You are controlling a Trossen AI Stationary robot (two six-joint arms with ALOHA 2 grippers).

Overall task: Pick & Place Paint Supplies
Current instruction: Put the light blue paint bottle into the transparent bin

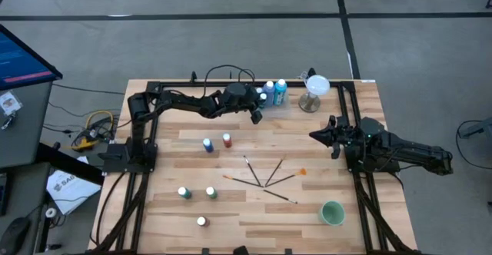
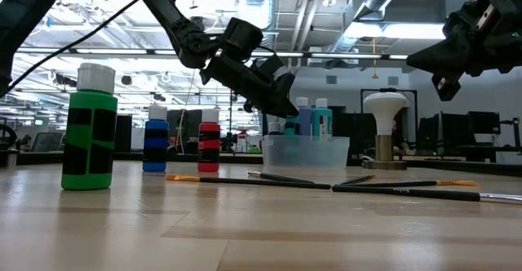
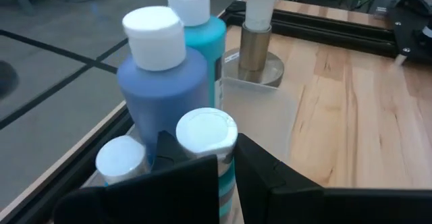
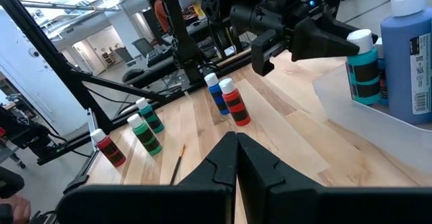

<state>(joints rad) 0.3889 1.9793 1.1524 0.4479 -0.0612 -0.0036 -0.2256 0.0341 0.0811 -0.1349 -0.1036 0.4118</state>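
the left gripper (image 3: 226, 158) is shut with nothing between its fingers, next to a small teal bottle (image 3: 208, 150) with a white cap, standing upright, long axis vertical and cap up, in a clear bin (image 4: 378, 116) at the far edge of the table (image 1: 323, 155). just ahead of its fingers, inside that bin, stand a tall blue bottle (image 3: 162, 75) and a tall teal bottle (image 3: 202, 28), both upright with caps up, and a third white-capped bottle (image 3: 120, 160) sits low beside the small teal one. beyond the bin stands a white-topped stand (image 1: 314, 90). behind the left gripper, toward the middle of the table, a small blue bottle (image 1: 207, 144) and a small red bottle (image 1: 227, 140) stand upright side by side; farther off, near the front edge, two green bottles (image 1: 197, 193) and another red bottle (image 1: 201, 221) stand upright, apart from one another. the paintbrushes (image 1: 265, 178) lie flat between the two arms, fanned out, their long axes crossing toward a common point, one with an orange tip. the right gripper (image 1: 317, 135) hovers at the right side of the table with its fingers pressed together and nothing between them, pointing toward the left arm. a round green cup (image 1: 331, 213) sits near the front right corner.
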